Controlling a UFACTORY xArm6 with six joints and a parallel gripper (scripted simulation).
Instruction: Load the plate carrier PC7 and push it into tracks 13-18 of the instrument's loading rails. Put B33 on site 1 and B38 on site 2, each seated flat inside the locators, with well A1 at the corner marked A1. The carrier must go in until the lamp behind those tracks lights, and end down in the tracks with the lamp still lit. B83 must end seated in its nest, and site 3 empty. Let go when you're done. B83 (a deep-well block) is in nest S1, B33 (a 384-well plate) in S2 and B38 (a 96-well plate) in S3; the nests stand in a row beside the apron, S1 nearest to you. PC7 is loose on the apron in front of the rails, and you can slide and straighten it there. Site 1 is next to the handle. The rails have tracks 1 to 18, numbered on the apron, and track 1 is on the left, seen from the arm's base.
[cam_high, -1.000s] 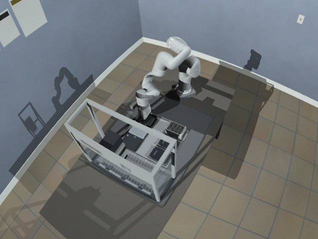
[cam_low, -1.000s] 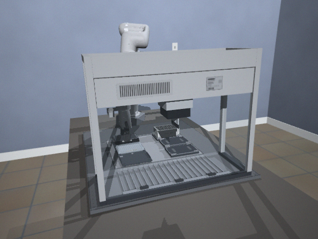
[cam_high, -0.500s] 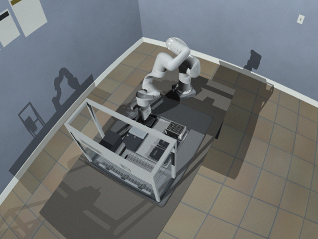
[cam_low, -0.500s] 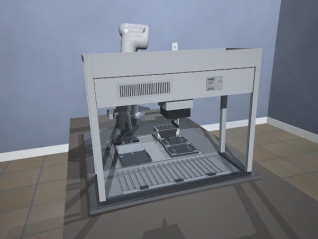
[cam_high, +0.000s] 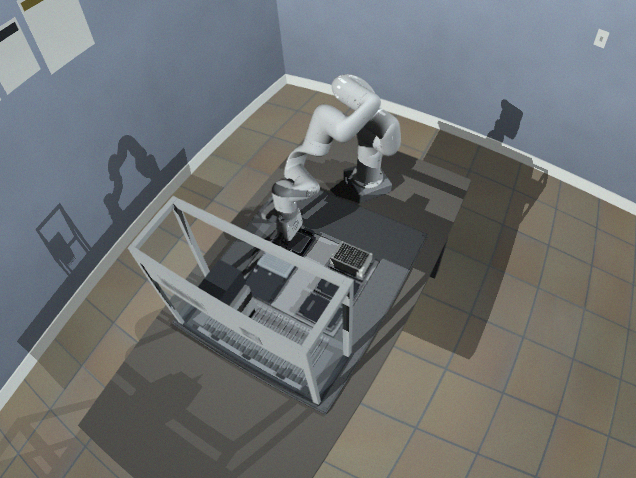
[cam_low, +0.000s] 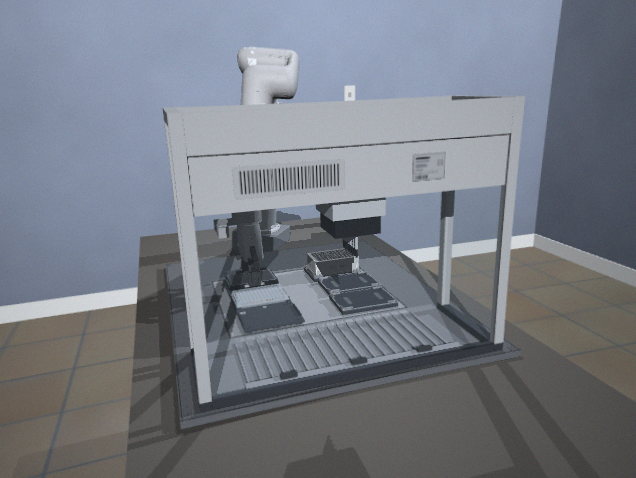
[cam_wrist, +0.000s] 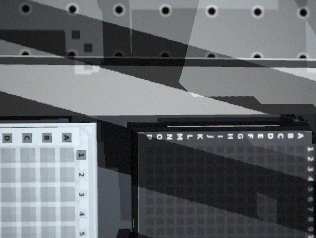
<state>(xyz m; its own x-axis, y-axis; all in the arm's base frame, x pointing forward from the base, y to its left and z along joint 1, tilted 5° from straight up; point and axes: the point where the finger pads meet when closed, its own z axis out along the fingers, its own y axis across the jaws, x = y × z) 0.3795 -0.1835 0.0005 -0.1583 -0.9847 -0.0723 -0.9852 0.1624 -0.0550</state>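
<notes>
The dark 384-well plate B33 (cam_high: 305, 239) (cam_wrist: 220, 185) lies on site 1 of carrier PC7 (cam_high: 266, 283) (cam_low: 269, 315), and looks level. My gripper (cam_high: 292, 238) (cam_low: 252, 278) is down at this plate, its fingers still set at the plate's width; their tips are hard to see. The pale 96-well plate B38 (cam_high: 276, 264) (cam_low: 261, 296) (cam_wrist: 40, 185) lies on site 2. Both plates show A and 1 at their upper right in the wrist view. Site 3 is bare. Block B83 (cam_high: 351, 258) (cam_low: 331, 263) sits in nest S1. The carrier's A1 marks and handle are hidden.
PC7 lies on the apron before the rails (cam_high: 280, 323) (cam_low: 334, 341). Nests S2 (cam_low: 349, 281) and S3 (cam_low: 364, 298) are bare. Dark lamp housings (cam_low: 288, 374) (cam_low: 358, 360) (cam_low: 423, 348) show no light. The instrument frame (cam_high: 226, 226) (cam_low: 339, 123) stands over the rails.
</notes>
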